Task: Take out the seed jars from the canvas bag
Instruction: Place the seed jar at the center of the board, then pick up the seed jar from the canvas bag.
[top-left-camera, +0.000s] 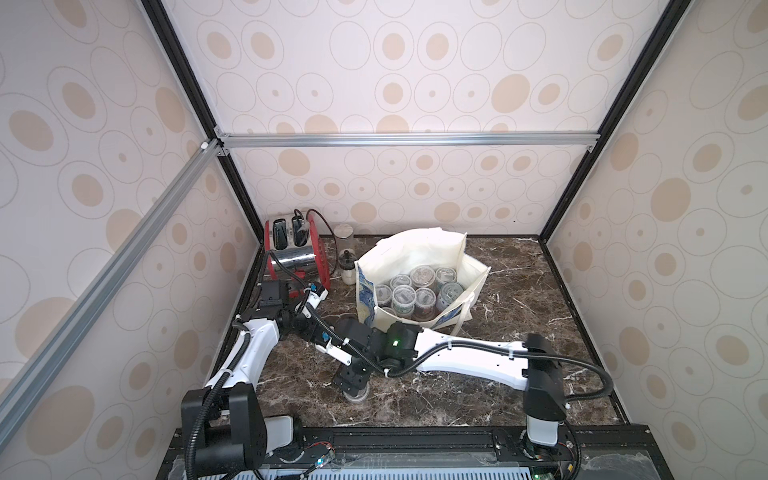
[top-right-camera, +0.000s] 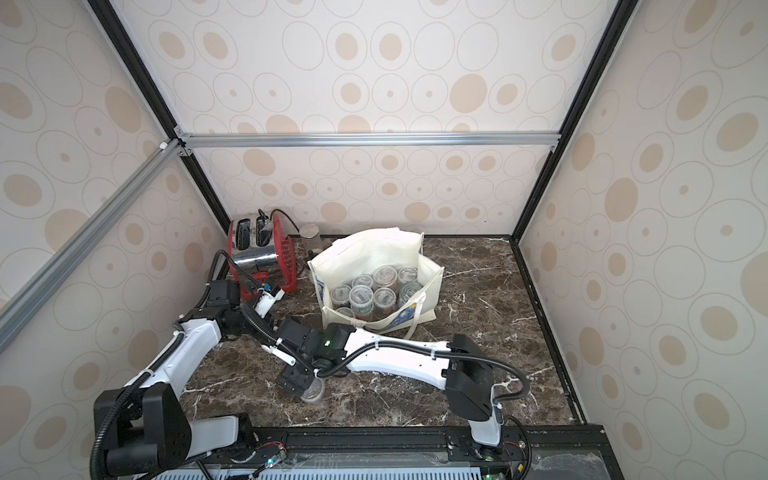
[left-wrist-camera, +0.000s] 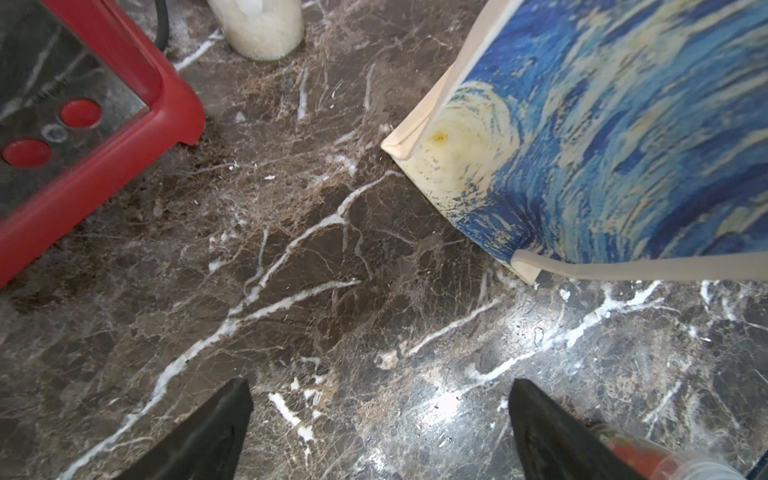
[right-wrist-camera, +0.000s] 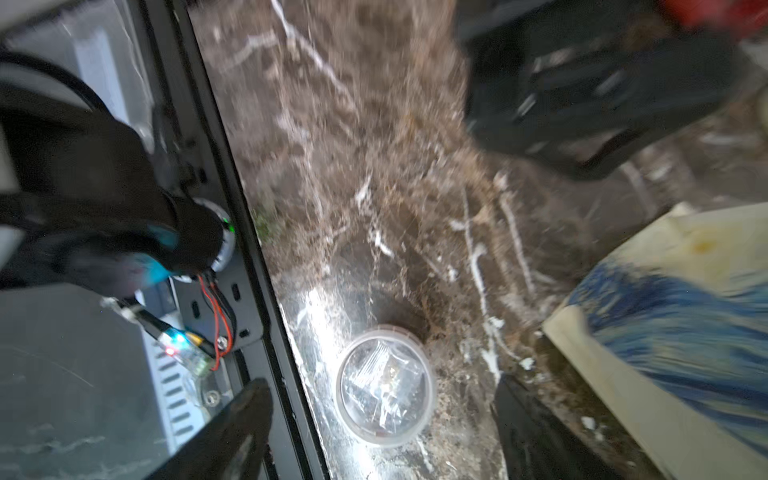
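The canvas bag (top-left-camera: 419, 249) is cream with a blue-and-yellow swirl print. The table (top-left-camera: 523, 299) is dark brown marble veined white; the toaster (top-left-camera: 291, 259) is red and chrome. The walls (top-left-camera: 395, 83) carry beige ovals.

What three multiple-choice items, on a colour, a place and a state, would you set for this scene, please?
1. What colour is the frame of the toaster?
A. blue
B. red
C. green

2. Where is the seed jar under the right gripper, relative to the canvas bag?
A. inside it
B. out on the table, nearer the front edge than the bag
C. behind it, by the back wall

3. How is the left gripper?
A. shut on a jar
B. shut, empty
C. open, empty

Key:
1 B: both top views show a red frame around the shiny body.
2 B: the right wrist view shows it standing on the marble by the front rail.
3 C: the left wrist view shows its fingers wide apart, with only table between them.
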